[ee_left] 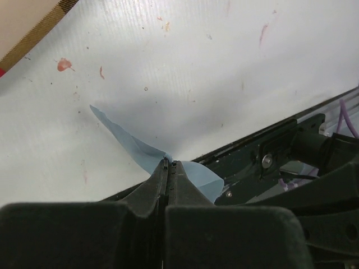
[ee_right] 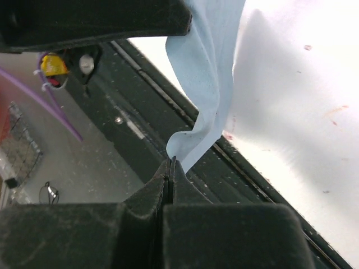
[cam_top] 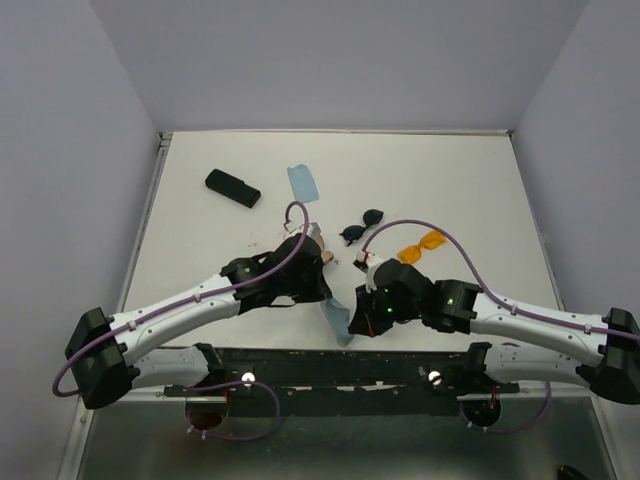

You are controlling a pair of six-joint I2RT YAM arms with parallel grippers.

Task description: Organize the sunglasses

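Note:
The black-framed sunglasses [cam_top: 362,227] and the orange wraparound sunglasses [cam_top: 422,246] lie on the white table, just beyond both grippers. My left gripper [cam_top: 324,293] is shut on one end of a light blue cloth [cam_top: 338,320]. My right gripper [cam_top: 353,322] is shut on its other end. The cloth hangs between them over the table's near edge. In the left wrist view the gripper [ee_left: 169,163] pinches the cloth [ee_left: 134,147]. In the right wrist view the gripper [ee_right: 170,162] pinches the cloth [ee_right: 208,84] at its lower edge.
A plain black case [cam_top: 232,187] lies at the back left. A second blue cloth [cam_top: 302,182] lies beside it. The plaid case [cam_top: 317,240] is mostly hidden under my left arm; its corner shows in the left wrist view [ee_left: 28,28]. The black base rail [cam_top: 330,362] runs along the near edge.

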